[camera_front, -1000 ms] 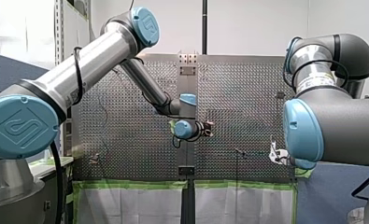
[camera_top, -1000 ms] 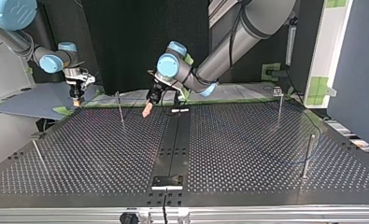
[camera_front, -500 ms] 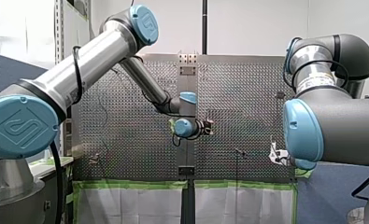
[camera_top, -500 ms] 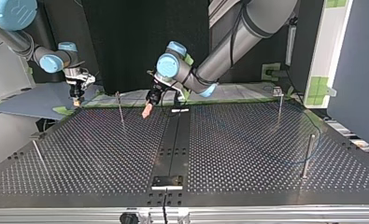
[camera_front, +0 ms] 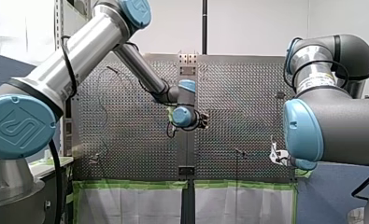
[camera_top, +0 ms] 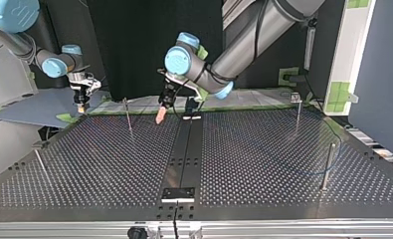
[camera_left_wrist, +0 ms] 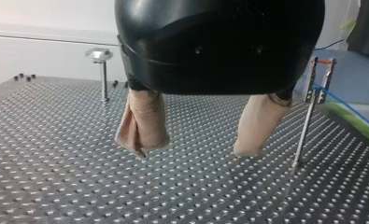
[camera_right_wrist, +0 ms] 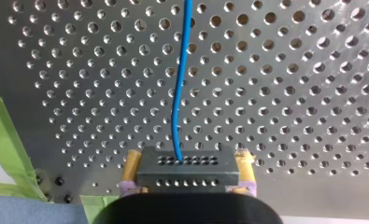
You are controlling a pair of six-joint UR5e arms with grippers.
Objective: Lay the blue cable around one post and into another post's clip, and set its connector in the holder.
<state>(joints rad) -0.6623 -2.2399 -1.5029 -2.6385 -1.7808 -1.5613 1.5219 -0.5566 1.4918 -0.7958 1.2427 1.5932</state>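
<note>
Two robot arms are working over a perforated metal table point(camera_top: 258, 164) studded with thin upright posts. The right gripper point(camera_right_wrist: 188, 161) is hovering at the table's edge, at the top view's left. Its yellow-padded jaws are clamping a dark grey connector point(camera_right_wrist: 188, 177) by its two ends. The blue cable point(camera_right_wrist: 178, 93) is rising out of the connector and running away across the table.

The left gripper point(camera_left_wrist: 194, 148) is hanging low over the table, near the middle of the far edge in the top view. Its beige-padded jaws are standing wide apart and gripping nothing. Just beside it a thin post point(camera_left_wrist: 305, 126) is standing with a clip point(camera_left_wrist: 318, 79) at its top. The blue cable is passing this clip, but whether it is seated there is too fine to tell. At the top view's right a faint blue line seems to be curving near another post point(camera_top: 328, 167), perhaps the cable's loop.

Judging from this, the routing looks partly under way. The connector is not yet sitting in its holder, which I cannot pick out, so that placing is what is left.
</note>
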